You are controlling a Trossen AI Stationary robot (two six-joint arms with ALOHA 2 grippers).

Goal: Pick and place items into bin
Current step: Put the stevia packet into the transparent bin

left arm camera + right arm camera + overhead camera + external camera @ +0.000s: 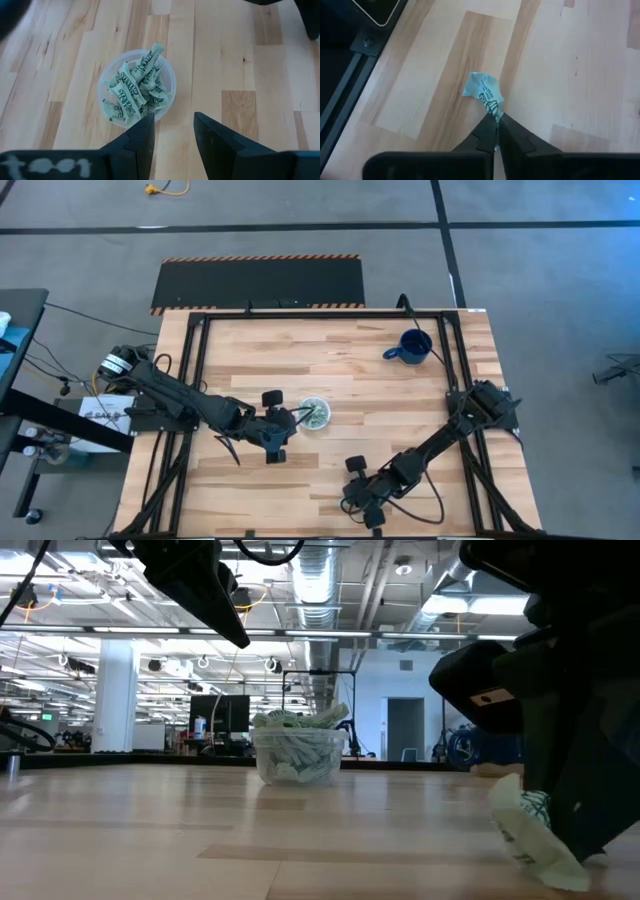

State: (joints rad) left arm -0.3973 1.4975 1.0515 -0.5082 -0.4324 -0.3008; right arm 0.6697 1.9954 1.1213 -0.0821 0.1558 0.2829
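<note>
My right gripper [496, 131] is down at the near edge of the wooden table [350, 370], well apart from the cup, and its two dark fingers are pinched together on one end of a small crinkled green-and-white wrapper [484, 92]. In my right wrist view the wrapper's long axis runs straight on from my fingertips: the pinched end sits between the tips and the free end points away from me, flaring wider and folded over at the far end. In the low view the same wrapper [530, 832] lies slanted against the tabletop, its pale end touching the wood while my right gripper's dark body looms over it.

My left gripper [172, 131] hovers just beside the clear plastic cup [167, 80], near the middle of the table. Its fingers stand apart with bare wood showing between them, and they hold nothing. The cup stands upright and is heaped with wrappers [135, 87] lying crisscross; one of them sticks up past the rim, its long axis tilted, its upper end pointing away from my left fingers. In the low view the heap [300, 722] rises above the cup's rim.

A dark blue mug [412, 346] stands towards the table's far right corner, its handle turned leftwards.
</note>
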